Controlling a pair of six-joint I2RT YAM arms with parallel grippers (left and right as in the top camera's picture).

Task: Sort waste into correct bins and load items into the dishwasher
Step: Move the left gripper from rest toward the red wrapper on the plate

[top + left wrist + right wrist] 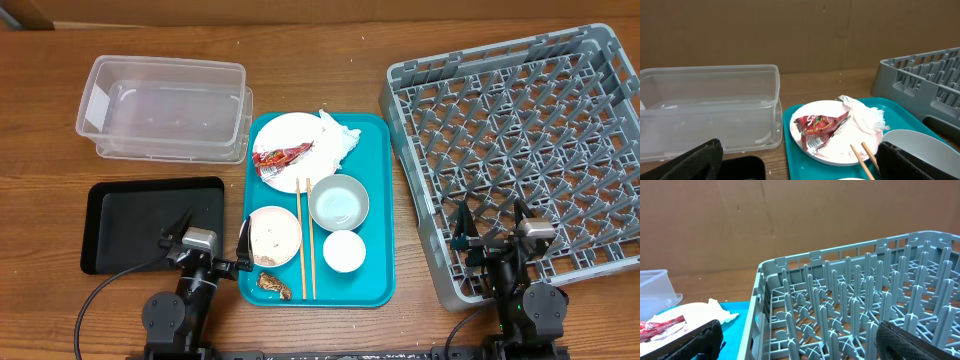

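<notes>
On the teal tray (375,200) lie a white plate (290,140) with a red wrapper (280,157), a crumpled napkin (338,140), a rice-flecked bowl (274,236), a pale bowl (339,202), a cup (344,250) and a brown scrap (273,284). The clear tub (165,108) and black tray (130,225) sit to the left, the grey rack (530,150) to the right. My left gripper (212,232) is open over the black tray's right edge. My right gripper (491,225) is open above the rack's near left corner. Both are empty.
Two wooden chopsticks (305,235) lie lengthwise on the teal tray between the bowls. In the left wrist view the plate (840,145), wrapper (820,127) and tub (710,107) lie ahead. A brown cardboard wall backs the table.
</notes>
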